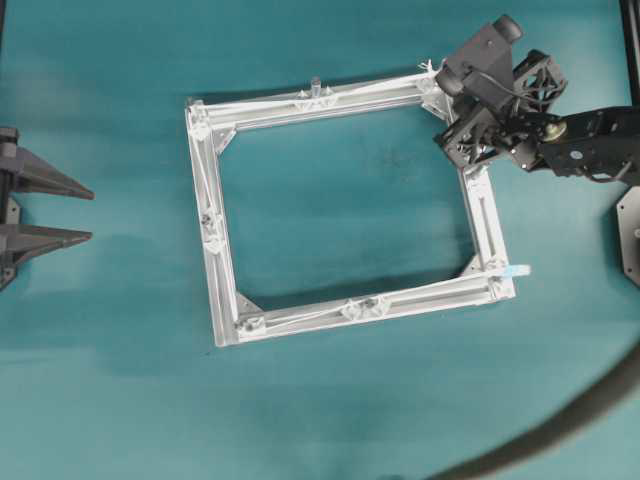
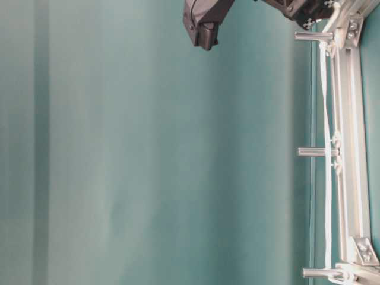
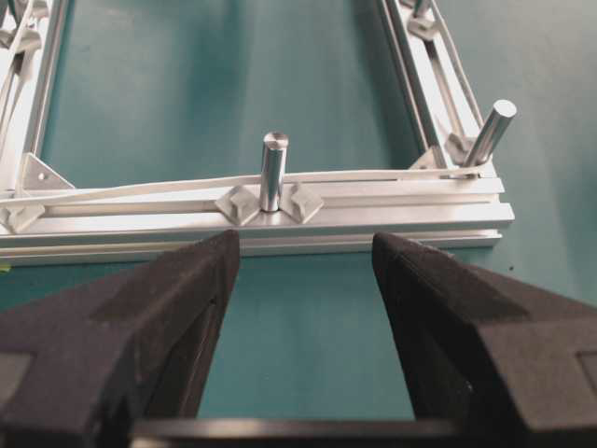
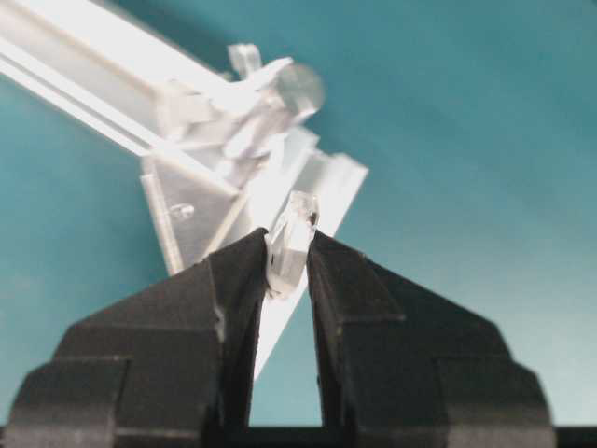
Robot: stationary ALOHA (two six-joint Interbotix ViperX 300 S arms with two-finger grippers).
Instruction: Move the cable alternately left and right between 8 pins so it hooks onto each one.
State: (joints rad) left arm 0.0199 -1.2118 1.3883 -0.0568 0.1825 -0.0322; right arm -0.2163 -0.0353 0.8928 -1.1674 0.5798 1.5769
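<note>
right wrist view: jaws pinching cable plug (image 4: 291,245)

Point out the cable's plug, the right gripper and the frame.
plug (image 4: 291,245), right wrist view, its pinched middle.
right gripper (image 4: 287,257), right wrist view, between its fingertips.
frame (image 1: 300,106), overhead view, its top bar.

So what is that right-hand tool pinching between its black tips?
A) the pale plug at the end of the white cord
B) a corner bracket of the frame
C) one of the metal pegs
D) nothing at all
A: in the right wrist view the right tool is closed on the small pale plug at the cable's end, just short of the frame corner.
</note>
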